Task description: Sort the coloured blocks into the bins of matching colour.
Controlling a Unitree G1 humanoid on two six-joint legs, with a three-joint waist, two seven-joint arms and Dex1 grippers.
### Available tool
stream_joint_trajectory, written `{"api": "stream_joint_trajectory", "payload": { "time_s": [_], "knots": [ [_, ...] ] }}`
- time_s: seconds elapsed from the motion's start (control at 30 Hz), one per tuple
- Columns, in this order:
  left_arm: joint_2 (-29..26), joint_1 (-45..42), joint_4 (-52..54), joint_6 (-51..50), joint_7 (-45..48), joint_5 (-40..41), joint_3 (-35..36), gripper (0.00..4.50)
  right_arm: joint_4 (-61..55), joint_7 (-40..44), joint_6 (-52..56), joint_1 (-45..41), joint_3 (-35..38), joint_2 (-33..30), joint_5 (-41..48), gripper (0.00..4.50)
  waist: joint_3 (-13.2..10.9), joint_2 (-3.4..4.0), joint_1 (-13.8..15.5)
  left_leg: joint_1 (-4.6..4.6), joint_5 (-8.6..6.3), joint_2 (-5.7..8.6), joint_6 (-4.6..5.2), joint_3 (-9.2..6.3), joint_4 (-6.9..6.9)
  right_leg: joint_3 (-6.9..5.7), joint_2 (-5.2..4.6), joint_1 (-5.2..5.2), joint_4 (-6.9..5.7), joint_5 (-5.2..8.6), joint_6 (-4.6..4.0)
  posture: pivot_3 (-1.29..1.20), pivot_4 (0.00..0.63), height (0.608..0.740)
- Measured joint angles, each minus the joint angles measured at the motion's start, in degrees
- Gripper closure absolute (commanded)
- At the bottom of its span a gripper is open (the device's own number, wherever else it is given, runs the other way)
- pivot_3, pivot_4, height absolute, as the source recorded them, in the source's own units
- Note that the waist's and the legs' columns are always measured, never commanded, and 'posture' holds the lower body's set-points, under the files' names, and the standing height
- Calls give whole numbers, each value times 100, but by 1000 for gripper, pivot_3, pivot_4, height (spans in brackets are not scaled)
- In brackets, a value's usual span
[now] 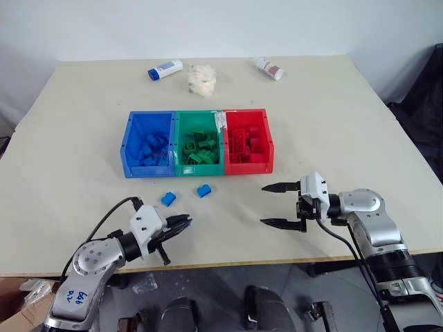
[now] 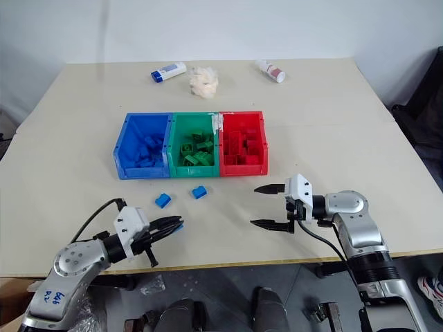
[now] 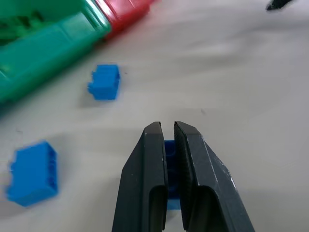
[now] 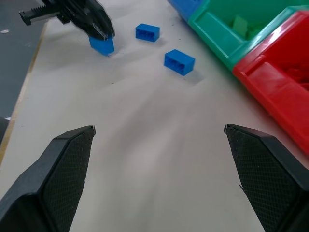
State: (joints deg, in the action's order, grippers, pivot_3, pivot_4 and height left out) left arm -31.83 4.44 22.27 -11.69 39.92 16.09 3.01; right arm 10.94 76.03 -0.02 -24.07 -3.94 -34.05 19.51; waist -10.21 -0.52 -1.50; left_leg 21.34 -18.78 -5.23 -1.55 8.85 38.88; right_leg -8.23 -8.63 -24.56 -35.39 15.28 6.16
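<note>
On the bench point(image 1: 83, 138), near edge:
Left gripper point(image 4: 99, 30): fingers clamped on blue block point(image 4: 102, 44).
Right gripper point(image 1: 279, 205): fingers spread wide, empty.
Advice: lift clear, release above blue bin point(image 1: 129, 142).

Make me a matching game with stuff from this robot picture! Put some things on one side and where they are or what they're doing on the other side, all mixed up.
Things:
1. left gripper
2. right gripper
3. red bin
4. blue-capped bottle

Places or states:
A. fingers wide apart, holding nothing
B. at the far edge of the table, lying down
C. shut on a blue block
D. at the robot's right end of the row, next to the green bin

Pairs: 1-C, 2-A, 3-D, 4-B
</note>
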Motion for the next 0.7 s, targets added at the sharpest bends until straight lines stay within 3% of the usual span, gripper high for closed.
{"api": "stream_joint_trajectory", "payload": {
  "time_s": [0.23, 0.43, 0.57, 0.7],
  "knots": [
    [50, -1069, -36, -237, -392, 293, 565, 4492, 22, -57, -24, 13, 9, 0, 0, 0, 0, -1, 13, 3, 0, 0, 0, -1, 7, 0, 1, 2, -14, -1, 1, 0, 150, 740],
    [-25, -2228, -1086, -121, -936, -82, 836, 4492, 69, -107, -118, 12, 9, 20, -1, 0, -1, -1, -6, 3, -1, 1, 0, 2, 5, -1, 4, 2, -13, -2, 3, 0, 150, 740],
    [16, -2980, -2541, 349, -1101, -418, 758, 3177, 114, -172, -120, -44, 4, 100, -5, 0, -2, -4, 0, 5, 0, 1, 0, 3, 8, -1, 6, 3, -12, -2, 4, 0, 150, 740],
    [87, -3220, -3141, 783, -1052, -535, 676, 1898, 139, -204, -120, -144, -5, 133, -10, 0, -2, -4, -3, 9, -3, 1, 0, 4, 7, -1, 6, 0, -9, -3, 6, 0, 150, 740]
  ]
}}
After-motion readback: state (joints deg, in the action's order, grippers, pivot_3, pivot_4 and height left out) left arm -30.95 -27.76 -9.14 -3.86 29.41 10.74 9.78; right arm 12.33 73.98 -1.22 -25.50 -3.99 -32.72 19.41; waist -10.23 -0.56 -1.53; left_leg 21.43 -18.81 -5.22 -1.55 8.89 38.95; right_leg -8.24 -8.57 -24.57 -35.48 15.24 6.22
